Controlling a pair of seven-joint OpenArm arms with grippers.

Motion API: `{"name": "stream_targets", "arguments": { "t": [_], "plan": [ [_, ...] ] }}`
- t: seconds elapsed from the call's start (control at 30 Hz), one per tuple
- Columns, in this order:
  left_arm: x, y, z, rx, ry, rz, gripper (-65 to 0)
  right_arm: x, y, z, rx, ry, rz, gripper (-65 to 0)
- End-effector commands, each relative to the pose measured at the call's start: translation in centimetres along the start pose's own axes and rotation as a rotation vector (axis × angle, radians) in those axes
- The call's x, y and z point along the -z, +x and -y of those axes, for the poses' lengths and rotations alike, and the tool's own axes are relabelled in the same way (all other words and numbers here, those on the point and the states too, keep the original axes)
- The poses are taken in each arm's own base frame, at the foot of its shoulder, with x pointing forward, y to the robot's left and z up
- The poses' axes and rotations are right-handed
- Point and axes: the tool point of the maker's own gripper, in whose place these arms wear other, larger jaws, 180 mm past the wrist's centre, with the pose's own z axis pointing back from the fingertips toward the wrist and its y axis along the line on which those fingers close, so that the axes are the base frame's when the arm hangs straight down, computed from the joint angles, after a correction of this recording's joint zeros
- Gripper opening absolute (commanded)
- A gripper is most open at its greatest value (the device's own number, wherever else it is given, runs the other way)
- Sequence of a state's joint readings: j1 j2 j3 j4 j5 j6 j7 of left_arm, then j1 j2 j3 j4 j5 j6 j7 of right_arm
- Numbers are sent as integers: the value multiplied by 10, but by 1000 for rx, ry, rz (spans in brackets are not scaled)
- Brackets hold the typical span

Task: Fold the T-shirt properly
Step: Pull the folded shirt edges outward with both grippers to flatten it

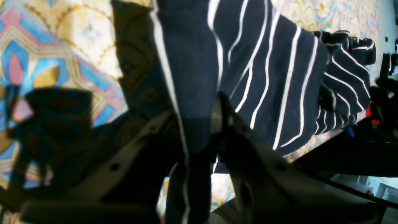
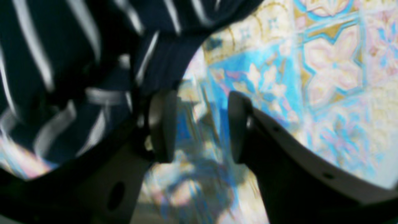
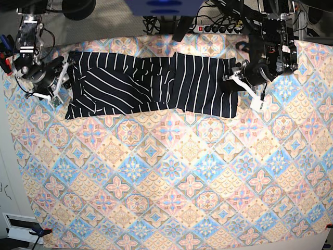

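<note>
The T-shirt (image 3: 197, 83), dark navy with thin white stripes, lies spread sideways along the far edge of the table, its left part rumpled and folded over. At its right end my left gripper (image 3: 235, 78) is shut on the T-shirt; in the left wrist view the striped T-shirt (image 1: 273, 77) runs down between the fingers of the left gripper (image 1: 199, 121). My right gripper (image 3: 61, 79) is at the shirt's left end. In the right wrist view the right gripper (image 2: 199, 124) is open, with only tablecloth in the gap and the T-shirt (image 2: 46, 62) just to its left.
A pastel floral-tile tablecloth (image 3: 171, 172) covers the whole table. A power strip (image 3: 218, 26) and cables lie off the near-left corner. The table's left edge (image 3: 8, 156) borders white floor.
</note>
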State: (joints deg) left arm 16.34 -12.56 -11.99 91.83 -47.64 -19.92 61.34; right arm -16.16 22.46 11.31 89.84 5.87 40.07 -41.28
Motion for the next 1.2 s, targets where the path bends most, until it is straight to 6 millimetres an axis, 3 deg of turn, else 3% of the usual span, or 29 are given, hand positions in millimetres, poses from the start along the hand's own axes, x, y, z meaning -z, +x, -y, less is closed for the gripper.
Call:
{"name": "stream_targets", "arguments": {
  "t": [0.0,0.17,0.27,0.67,0.83,1.17],
  "plan": [
    [-5,11,3,16,-13,36,-650,-3,18,8,20,0,71,-382],
    [-4,10,4,16,-15,33,-650,5,9,-1,153,80,70,-381],
    [-3,10,5,18,-17,32,-650,6,16,-1,166,92,82,-381],
    [-3,12,4,19,-16,34,-650,7,7,-2,175,96,36,-380],
    [-3,12,4,19,-16,34,-650,3,21,-6,215,131,97,-381],
    [-2,12,4,20,-14,33,-650,-5,22,-7,242,138,132,-381]
  ]
}}
